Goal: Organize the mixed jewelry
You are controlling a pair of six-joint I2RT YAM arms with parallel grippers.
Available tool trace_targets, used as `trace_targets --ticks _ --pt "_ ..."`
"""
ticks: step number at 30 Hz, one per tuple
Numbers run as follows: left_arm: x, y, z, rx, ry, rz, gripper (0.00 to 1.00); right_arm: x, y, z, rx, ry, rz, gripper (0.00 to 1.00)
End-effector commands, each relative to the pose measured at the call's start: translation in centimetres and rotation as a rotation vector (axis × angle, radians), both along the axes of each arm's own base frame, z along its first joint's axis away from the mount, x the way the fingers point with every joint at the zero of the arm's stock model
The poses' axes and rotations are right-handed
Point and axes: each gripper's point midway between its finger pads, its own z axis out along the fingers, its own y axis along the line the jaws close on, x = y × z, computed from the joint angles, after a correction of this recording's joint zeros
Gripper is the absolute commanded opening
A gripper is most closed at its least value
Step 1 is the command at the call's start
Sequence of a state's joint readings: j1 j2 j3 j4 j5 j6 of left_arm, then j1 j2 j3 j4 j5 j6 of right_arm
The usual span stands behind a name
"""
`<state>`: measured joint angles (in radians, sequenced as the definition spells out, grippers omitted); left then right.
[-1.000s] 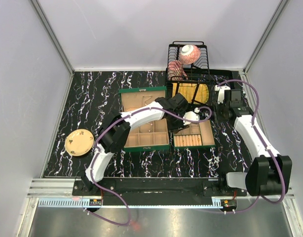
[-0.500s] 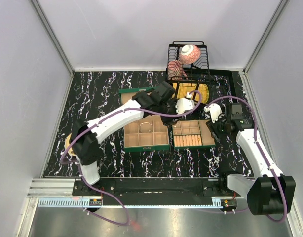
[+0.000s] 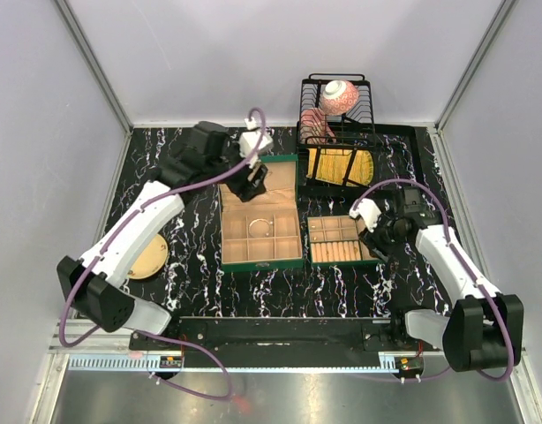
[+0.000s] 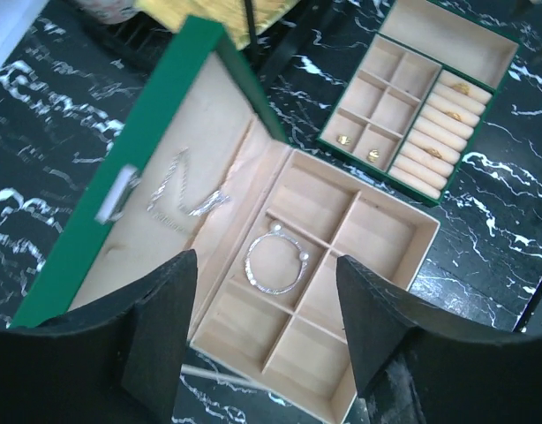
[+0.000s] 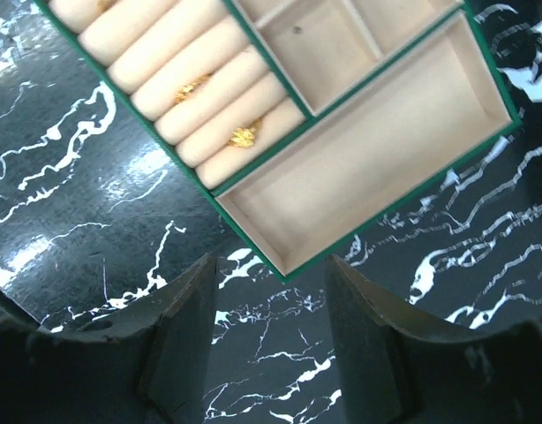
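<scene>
My left claw and right claw gape empty: thin silvery wire hoop lies compartmented, thin silvery chain at its ten o'clock

Two green boxes with beige lining, one thin silvery wire hoop, one silvery chain, five small gold pieces in the smaller box at 2 o'clock, one round gold-coloured plate, one black wire rack, one pink patterned bowl
</scene>
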<state>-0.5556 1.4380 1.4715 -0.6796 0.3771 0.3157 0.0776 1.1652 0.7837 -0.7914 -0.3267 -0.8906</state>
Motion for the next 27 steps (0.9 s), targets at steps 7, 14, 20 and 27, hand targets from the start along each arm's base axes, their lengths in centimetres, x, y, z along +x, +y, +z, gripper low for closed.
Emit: trace_targets --ticks 7,14,20,27 --pt "1.3 6.8 3.1 -0.131 0.039 0.193 0.71 -1.6 1.6 -3.3 -0.092 0.031 0.237 0.59" --pt "2.1 9.8 3.1 -0.149 0.043 0.266 0.75 -1.0 1.4 -5.2 -0.128 0.041 0.26 0.61" --pt "2.6 11.2 2.4 -0.145 0.055 0.298 0.76 -0.9 1.9 -6.4 -0.129 0.057 0.28 0.58" --pt "3.9 13.4 1.6 -0.118 0.052 0.343 0.77 -2.4 2.1 -7.8 -0.165 0.083 0.335 0.4"
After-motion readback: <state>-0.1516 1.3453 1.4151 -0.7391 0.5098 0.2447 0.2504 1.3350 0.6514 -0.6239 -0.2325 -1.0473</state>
